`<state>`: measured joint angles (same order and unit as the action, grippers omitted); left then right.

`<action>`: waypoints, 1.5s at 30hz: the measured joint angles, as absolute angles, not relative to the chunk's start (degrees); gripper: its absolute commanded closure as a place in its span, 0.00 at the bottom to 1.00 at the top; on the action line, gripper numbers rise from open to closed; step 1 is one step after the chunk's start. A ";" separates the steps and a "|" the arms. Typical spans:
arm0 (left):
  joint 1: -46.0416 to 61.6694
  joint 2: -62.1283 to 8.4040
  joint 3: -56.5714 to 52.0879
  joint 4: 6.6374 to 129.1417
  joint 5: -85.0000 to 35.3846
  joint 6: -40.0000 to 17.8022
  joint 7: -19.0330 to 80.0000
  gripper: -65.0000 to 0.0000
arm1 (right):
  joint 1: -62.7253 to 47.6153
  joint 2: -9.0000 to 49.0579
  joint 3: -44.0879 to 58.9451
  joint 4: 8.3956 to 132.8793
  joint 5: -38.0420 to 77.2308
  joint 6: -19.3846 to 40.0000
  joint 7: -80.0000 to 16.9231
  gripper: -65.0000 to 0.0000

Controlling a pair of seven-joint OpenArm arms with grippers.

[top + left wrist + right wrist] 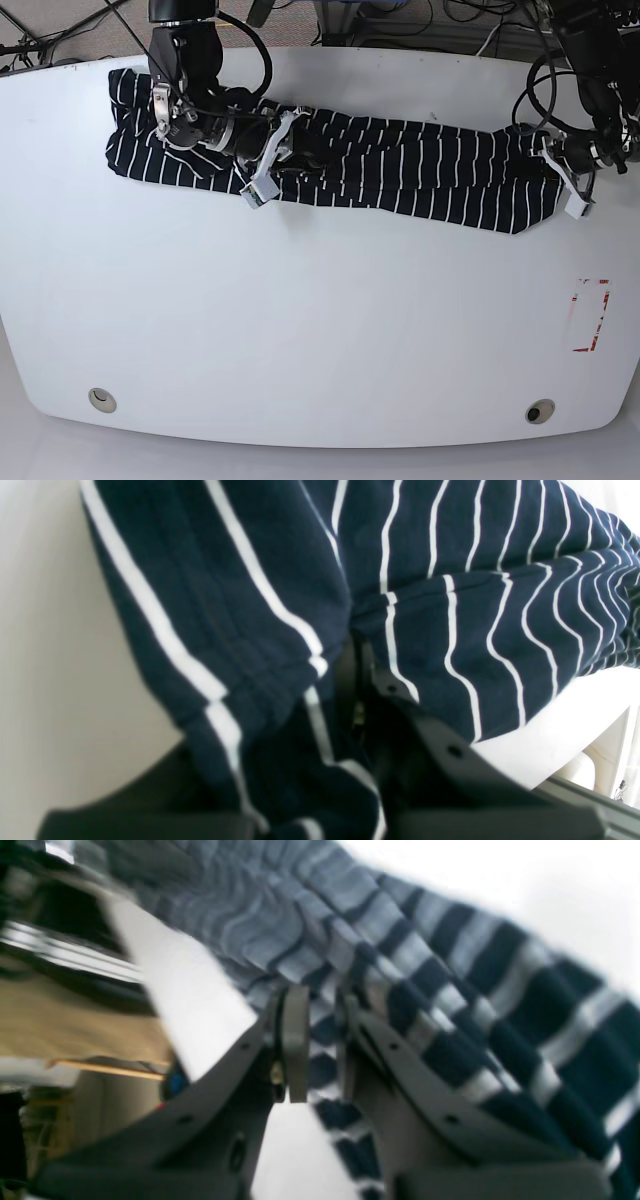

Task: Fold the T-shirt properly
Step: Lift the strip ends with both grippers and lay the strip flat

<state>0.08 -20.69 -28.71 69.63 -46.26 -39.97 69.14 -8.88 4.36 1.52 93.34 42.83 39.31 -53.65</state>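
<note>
The T-shirt [400, 170], a soft, very dark navy fabric garment with thin white stripes, lies stretched in a long, rumpled band across the far half of the white table [300, 330], 1 end bunched at the view's far left, the other reaching the far right. It looks light and limp, so it will likely sag, crease and slide over itself rather than keep a shape; a hem, a sleeve edge or a doubled fold seems the surest place to pinch.

The left gripper [357, 675] sits at the band's right-hand end in the base view, its jaws drawn together with striped cloth bunched around and between them, so it appears clamped on the T-shirt. The right gripper [317, 1040] is over the left-hand part of the band, beside the bunched end; its wrist view, though blurred, shows the 2 fingers [295, 1040] nearly together with nothing pinched in the narrow gap. Only the left arm therefore has hold of the cloth, well apart from the other.
</note>
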 measured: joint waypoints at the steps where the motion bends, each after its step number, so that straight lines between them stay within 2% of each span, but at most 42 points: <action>1: 0.08 -20.69 -28.71 69.63 -46.28 -39.97 69.14 0.95 | -8.99 4.60 2.26 94.85 45.34 39.46 -54.83 0.86; 7: 0.49 -20.71 -28.71 71.46 -45.01 -39.94 69.63 0.95 | -9.89 5.28 13.65 97.41 53.49 39.46 -60.29 0.86; 16: 0.62 -20.71 -29.76 71.64 -44.99 -39.94 70.24 0.95 | -11.68 10.37 30.50 96.99 54.08 39.48 -67.66 0.86; 20: 0.80 -21.17 -30.33 71.64 -44.84 -39.94 70.43 0.95 | -13.56 12.75 34.98 96.97 53.45 39.44 -69.76 0.86; 24: 0.82 -22.02 -30.35 71.64 -44.73 -39.92 70.50 0.95 | -14.74 14.83 35.42 94.17 54.26 39.57 -70.61 0.86; 30: 1.13 -22.59 -30.35 71.64 -44.69 -39.92 70.61 0.95 | -12.56 15.20 35.44 82.74 52.38 40.34 -68.27 0.86; 36: 1.67 -23.18 -31.86 71.96 -44.58 -39.92 70.65 0.95 | -5.69 15.55 28.80 78.52 41.21 40.53 -59.40 0.86; 45: 4.05 -24.27 -33.12 85.58 -44.88 -39.97 71.90 0.95 | -1.83 15.18 26.81 73.54 37.21 41.60 -53.78 0.86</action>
